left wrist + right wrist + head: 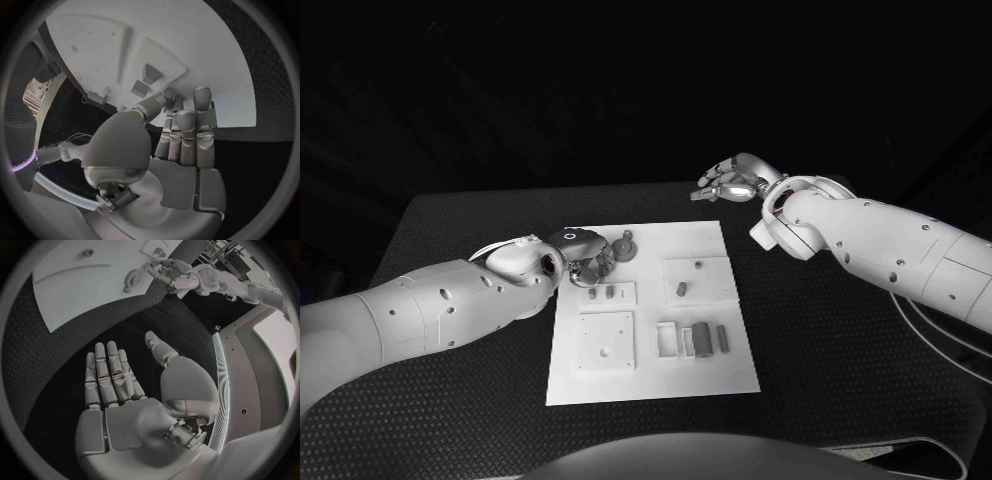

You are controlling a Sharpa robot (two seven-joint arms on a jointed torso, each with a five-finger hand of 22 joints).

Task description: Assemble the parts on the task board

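Note:
The white task board (pixel 711 240) lies in the middle of the black table. My left hand (pixel 586 252) hovers over its far left corner, fingers (pixel 201 107) curled nearly closed and thumb close beside them, with nothing seen in its grip. Just past its fingertips lies a round grey part (pixel 626 247) (pixel 132 278). Two small grey parts (pixel 602 293) (pixel 146 80) stand on a raised square plate under the hand. My right hand (pixel 736 180) (pixel 115 382) floats open over bare table beyond the board's far right corner, holding nothing.
More grey parts sit on the board: one peg (pixel 681 288) on the right square plate, several upright blocks (pixel 704 340) near the front right, and a flat square plate (pixel 606 342) at the front left. Black table (pixel 848 340) surrounds the board.

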